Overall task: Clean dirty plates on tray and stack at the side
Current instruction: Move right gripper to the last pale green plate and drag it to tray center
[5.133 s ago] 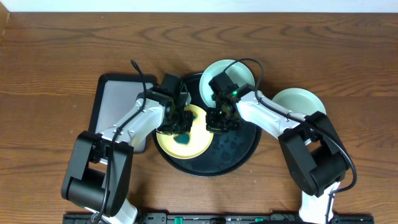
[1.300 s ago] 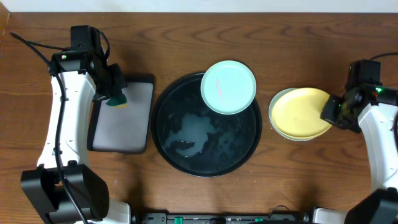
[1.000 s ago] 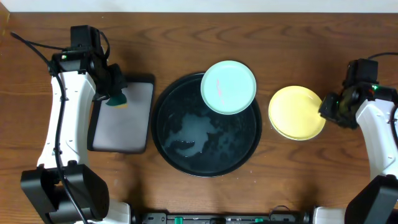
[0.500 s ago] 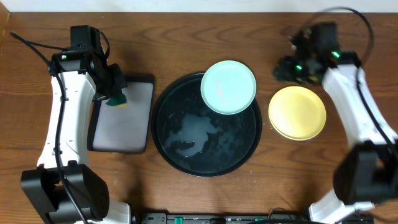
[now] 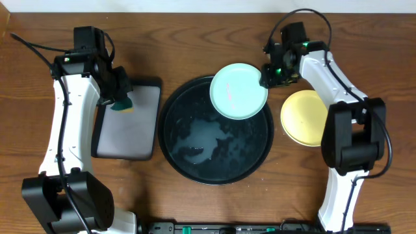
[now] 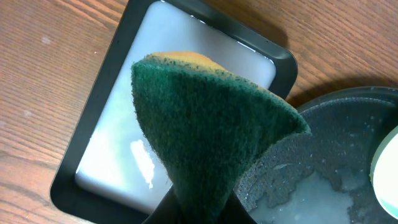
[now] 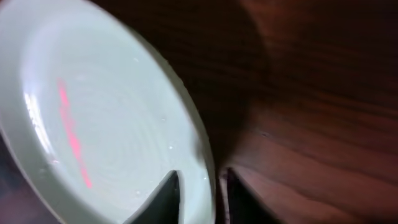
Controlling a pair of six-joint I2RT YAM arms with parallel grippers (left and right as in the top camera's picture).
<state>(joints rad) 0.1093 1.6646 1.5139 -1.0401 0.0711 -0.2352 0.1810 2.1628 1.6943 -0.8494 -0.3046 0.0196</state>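
Observation:
One pale mint-green plate (image 5: 237, 91) with a pink streak lies on the far right part of the round black tray (image 5: 188, 166). My right gripper (image 5: 268, 75) is at its right rim. In the right wrist view the fingers (image 7: 200, 193) straddle that rim (image 7: 93, 112) with a narrow gap, one inside and one outside. The pale yellow plate (image 5: 311, 118) lies on the second mint plate right of the tray. The second mint plate does not show. My left gripper (image 5: 117, 97) is shut on a green and yellow sponge (image 6: 205, 124) above the rectangular tray.
The rectangular black tray (image 5: 97, 140) with a grey inside lies left of the round tray; its rim also shows in the left wrist view (image 6: 93, 149). A soapy wet film (image 5: 201, 136) covers the round tray's middle. The right arm reaches over the wood behind the yellow plate.
My right gripper set the yellow plate down at the right, let go, swung back and left, and now sits at the mint plate's rim. The left arm has risen and moved left with the sponge.

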